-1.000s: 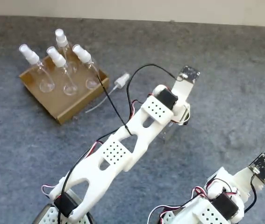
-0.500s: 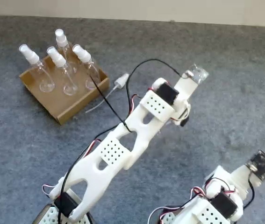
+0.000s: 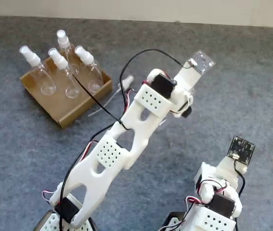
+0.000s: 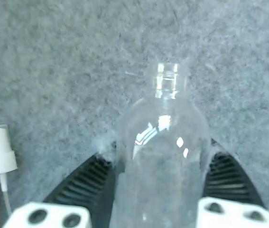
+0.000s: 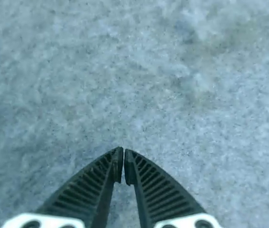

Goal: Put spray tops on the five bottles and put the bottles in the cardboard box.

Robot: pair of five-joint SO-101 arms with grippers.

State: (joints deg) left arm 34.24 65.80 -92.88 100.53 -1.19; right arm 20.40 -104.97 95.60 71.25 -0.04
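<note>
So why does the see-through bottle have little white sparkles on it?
Left wrist view: light bounces off the clear bottle held in the left hand, making white glints on its neck and shoulder. High view: the bottles in the cardboard box show pale shiny rings the same way. Right wrist view: the shut right hand is dull black over the grey carpet, so no sparkles there.

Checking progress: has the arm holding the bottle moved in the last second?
Yes. The left arm has swung toward the cardboard box, its black cable now overlapping the loose spray top beside it.
</note>
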